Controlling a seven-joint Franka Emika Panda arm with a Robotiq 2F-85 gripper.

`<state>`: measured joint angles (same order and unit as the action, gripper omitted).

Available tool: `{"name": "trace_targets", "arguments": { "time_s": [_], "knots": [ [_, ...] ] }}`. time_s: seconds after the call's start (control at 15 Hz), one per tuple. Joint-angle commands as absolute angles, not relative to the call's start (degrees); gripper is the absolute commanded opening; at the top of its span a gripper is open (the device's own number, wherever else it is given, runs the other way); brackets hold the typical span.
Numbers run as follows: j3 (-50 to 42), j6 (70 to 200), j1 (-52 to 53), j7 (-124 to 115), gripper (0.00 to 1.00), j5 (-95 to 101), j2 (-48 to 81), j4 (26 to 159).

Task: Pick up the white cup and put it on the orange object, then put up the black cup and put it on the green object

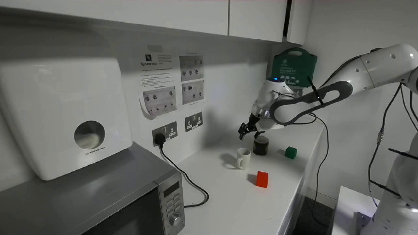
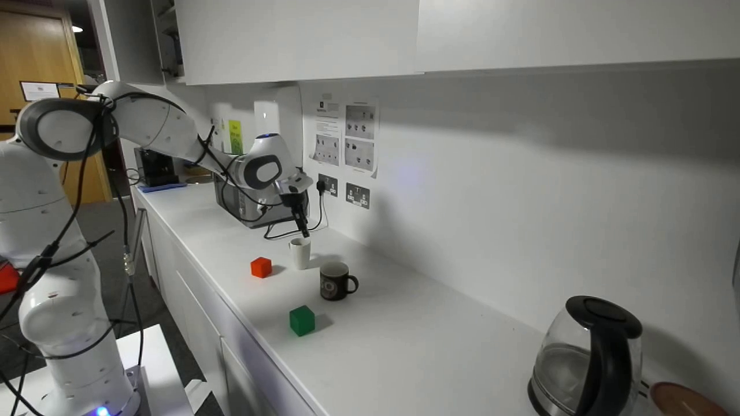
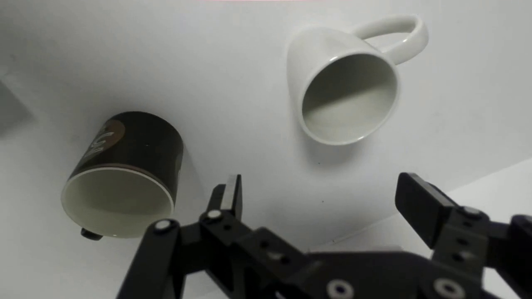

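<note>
The white cup [image 1: 244, 159] stands upright on the white counter, handle showing; it also appears in an exterior view [image 2: 300, 254] and, mouth visible, in the wrist view [image 3: 307, 70]. The black cup [image 1: 261, 148] stands upright beside it, also seen in the wrist view [image 3: 141, 141]. The orange block [image 1: 262, 179] sits near the white cup, and the green block [image 2: 302, 320] near the black cup. Both blocks are out of the wrist view. My gripper [image 3: 320, 187] is open and empty above the counter, by the wall side of the cups [image 1: 250, 133], touching neither.
A grey microwave [image 1: 98, 189] with a white dispenser on top stands at one end of the counter. A glass kettle [image 2: 589, 358] stands at the other end. A plug cable [image 1: 196, 192] lies near the microwave. The wall and overhead cabinets [image 2: 300, 40] border the counter.
</note>
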<state>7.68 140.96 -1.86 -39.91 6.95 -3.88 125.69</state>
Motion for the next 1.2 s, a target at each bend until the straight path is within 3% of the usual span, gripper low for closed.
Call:
{"name": "trace_targets", "arguments": {
  "time_s": [0.0,1.13],
  "knots": [
    [5.86,134.9,-0.89,-40.81,1.0,7.99,-0.38,120.39],
    [2.7,122.32,0.73,-20.58,1.0,2.28,6.49,114.88]
  ]
}}
